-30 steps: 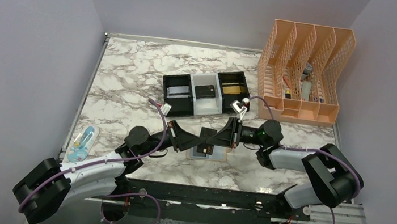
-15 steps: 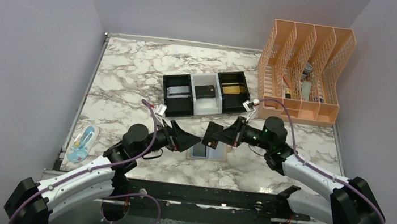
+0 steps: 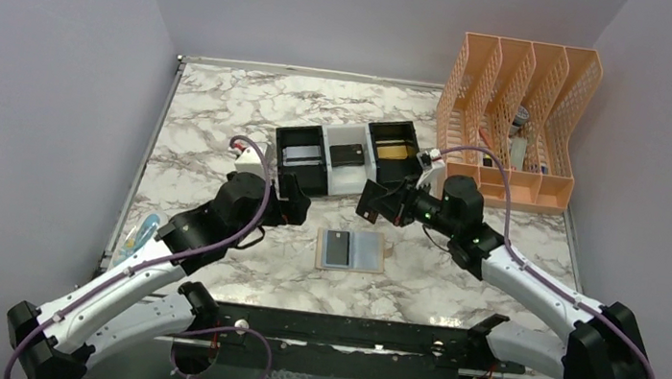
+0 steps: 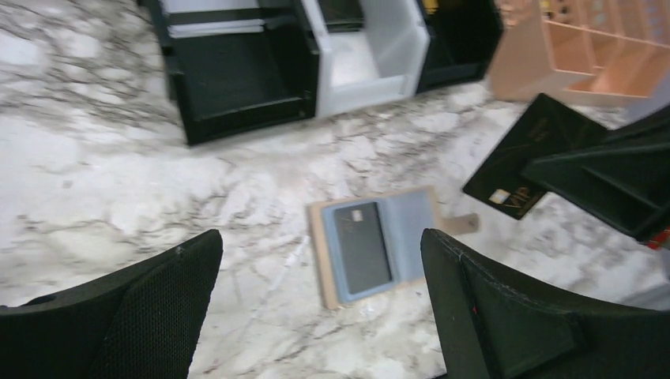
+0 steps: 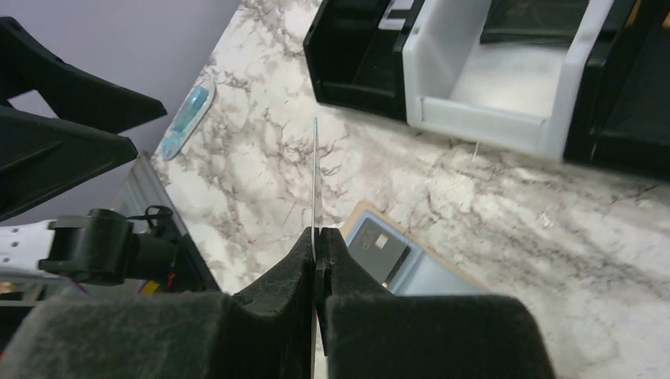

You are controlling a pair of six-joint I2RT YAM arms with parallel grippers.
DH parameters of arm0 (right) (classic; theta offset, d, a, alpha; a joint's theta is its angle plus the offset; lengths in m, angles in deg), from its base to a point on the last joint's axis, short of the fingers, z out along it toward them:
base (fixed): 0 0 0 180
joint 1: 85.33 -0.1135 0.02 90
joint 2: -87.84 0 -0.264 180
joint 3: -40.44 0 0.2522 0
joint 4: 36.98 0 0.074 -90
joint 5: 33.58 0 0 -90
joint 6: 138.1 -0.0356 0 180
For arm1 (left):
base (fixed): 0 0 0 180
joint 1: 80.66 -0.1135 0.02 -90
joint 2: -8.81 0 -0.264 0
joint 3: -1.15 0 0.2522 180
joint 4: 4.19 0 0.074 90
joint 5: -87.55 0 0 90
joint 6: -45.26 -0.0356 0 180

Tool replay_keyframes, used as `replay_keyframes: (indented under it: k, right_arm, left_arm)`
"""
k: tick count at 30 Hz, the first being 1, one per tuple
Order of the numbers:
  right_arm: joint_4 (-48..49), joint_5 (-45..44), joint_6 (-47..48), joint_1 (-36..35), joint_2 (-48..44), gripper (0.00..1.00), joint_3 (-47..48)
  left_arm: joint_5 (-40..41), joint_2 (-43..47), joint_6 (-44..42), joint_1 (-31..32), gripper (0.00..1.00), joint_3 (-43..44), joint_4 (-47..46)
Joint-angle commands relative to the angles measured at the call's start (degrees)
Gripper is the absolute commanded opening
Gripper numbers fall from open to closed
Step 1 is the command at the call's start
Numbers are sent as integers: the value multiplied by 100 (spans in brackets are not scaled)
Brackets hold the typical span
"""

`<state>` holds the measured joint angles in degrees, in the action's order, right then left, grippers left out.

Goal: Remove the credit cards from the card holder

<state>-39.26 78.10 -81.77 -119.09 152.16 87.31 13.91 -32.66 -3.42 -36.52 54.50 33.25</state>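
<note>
1. The table (image 3: pixel 214 126) is white marble with grey veins. It carries everything, and both arms reach in from its near edge.
2. A peach mesh organizer (image 3: pixel 514 124) stands at the far right corner. A few items sit in its slots, too small to tell.
3. The left hand (image 3: pixel 296 206) is raised over the table left of centre, its jaws wide apart with nothing between them. Its wrist view looks down through the gap at the holder.
4. The right hand (image 3: pixel 388 204) is right of centre, just in front of the bins, its jaws pressed together on a black card.
5. Three bins (image 3: pixel 349 187) sit side by side at mid-table, in the order black, white, black. A silvery card (image 3: pixel 300 154) lies in the left black one, a dark card (image 3: pixel 348 154) in the white one and a gold card (image 3: pixel 395 151) in the right black one.
6. The holder (image 3: pixel 373 252) lies open and flat on the table, nearer the arm bases than either hand and between the two. Neither hand touches it. It has a tan border and bluish clear pockets.
7. The black card (image 4: pixel 517 170) is pinched by one end in the air, clear of the holder. The left wrist view shows gold "VIP" lettering on it, while the right wrist view sees it edge-on as a thin line.
8. A grey card (image 3: pixel 338 246) sits in the holder's left pocket; the right pocket shows only bluish plastic.
9. A small blue packet (image 3: pixel 141 235) lies at the table's left edge, well apart from the rest.
</note>
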Motion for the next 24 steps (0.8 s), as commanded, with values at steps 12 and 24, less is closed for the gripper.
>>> replay_keyframes:
  k: [12,24]
  right_arm:
    - [-74,-1563,3008,-289,1033,1,1267]
    - [689,-1675,4315,-376,2688,1,2310]
  left_arm:
    - [-253,-689,-1624,-2337,99,728,910]
    - [634,303,-1364,-2446,99,205,948]
